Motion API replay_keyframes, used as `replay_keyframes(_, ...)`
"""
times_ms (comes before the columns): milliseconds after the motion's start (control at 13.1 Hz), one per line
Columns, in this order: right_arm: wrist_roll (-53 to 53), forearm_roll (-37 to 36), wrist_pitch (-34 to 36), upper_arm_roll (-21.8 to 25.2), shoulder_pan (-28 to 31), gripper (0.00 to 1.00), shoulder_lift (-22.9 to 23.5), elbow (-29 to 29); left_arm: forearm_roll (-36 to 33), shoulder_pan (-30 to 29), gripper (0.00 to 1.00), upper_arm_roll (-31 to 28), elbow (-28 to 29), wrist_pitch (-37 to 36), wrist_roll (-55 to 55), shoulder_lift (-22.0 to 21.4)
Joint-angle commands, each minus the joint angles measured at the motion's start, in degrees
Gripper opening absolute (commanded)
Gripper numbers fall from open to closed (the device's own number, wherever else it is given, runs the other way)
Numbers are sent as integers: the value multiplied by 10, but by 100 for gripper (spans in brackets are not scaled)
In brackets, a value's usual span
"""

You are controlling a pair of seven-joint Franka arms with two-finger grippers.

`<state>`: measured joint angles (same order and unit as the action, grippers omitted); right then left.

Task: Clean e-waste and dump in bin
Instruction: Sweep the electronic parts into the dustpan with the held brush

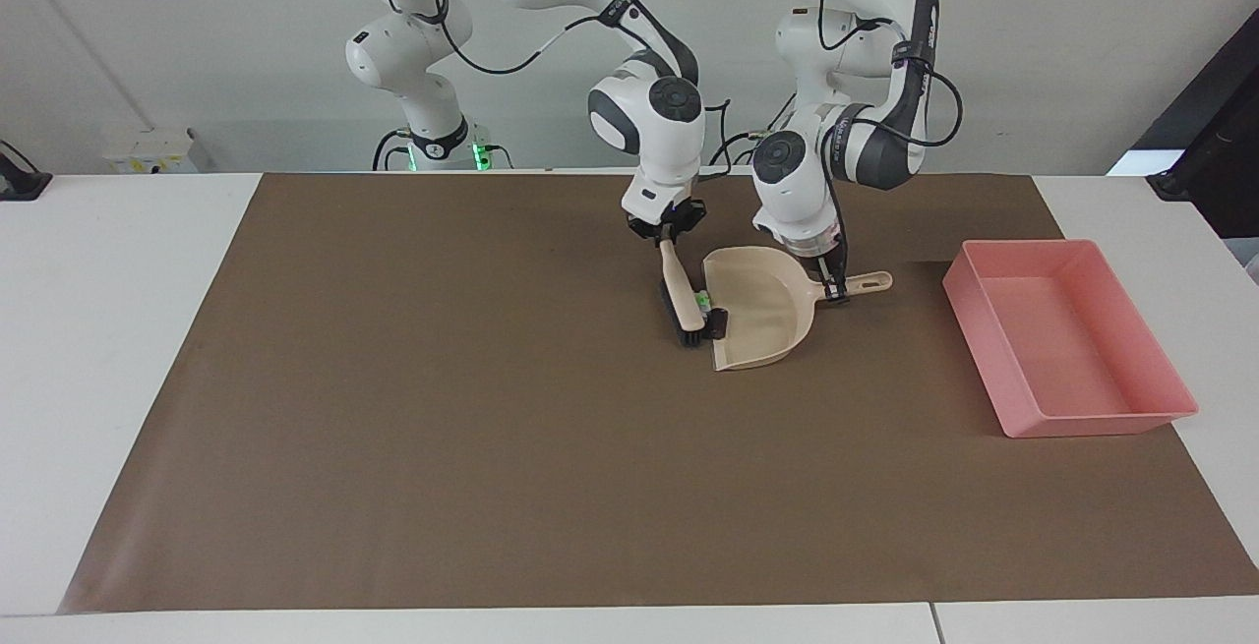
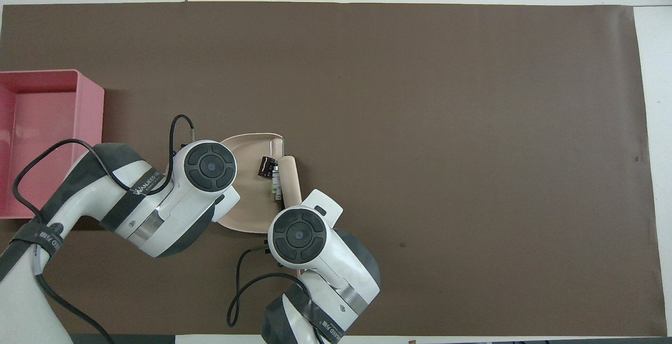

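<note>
1. The right gripper is clamped on the brush. The brush head sits right at the open lip of the dustpan.
2. The left gripper is clamped on the dustpan's handle and holds the dustpan flat on the brown mat.
3. The e-waste is at the dustpan's lip. The black piece is just inside the dustpan. The white piece with the green label is squeezed between the brush and the lip.
4. The white piece might not be all the way in. If the brush pulls away too soon, it could roll back out onto the mat.
5. If the dustpan tips toward its lip when lifted, both pieces could slide out before reaching the pink bin, which sits well apart from the dustpan, toward the left arm's end of the table.
6. The overhead view shows both pieces. The facing view shows the black piece and a bit of green by the brush.
7. The facing view shows both grips. In the overhead view the arms hide them.
</note>
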<state>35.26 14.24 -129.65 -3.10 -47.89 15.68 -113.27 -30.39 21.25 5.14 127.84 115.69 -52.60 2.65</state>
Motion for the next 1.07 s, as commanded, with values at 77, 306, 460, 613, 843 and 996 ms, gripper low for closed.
replay_keyframes(77, -98, 170, -76, -20, 0, 0, 34, 29, -11, 0, 0, -2, 20, 24, 4, -10)
replay_keyframes(306, -80, 178, -56, -18, 0, 0, 27, 41, -10, -5, 0, -1, 21, 40, 1, -10)
replay_keyframes(460, -18, 148, -35, -13, 2, 0, -6, 31, -5, -16, 0, -1, 28, 61, 0, -10)
replay_keyframes(613, 14, 101, 5, -13, 13, 0, -55, 16, 5, -21, 0, -1, 30, 69, -9, -10)
replay_keyframes(843, 65, 41, 75, -13, 36, 0, -107, 2, 53, -41, 0, -2, 12, 68, -79, -18)
replay_keyframes(996, 94, -25, 146, -13, 87, 0, -137, 1, 78, -60, 0, -4, 0, 57, -133, -36)
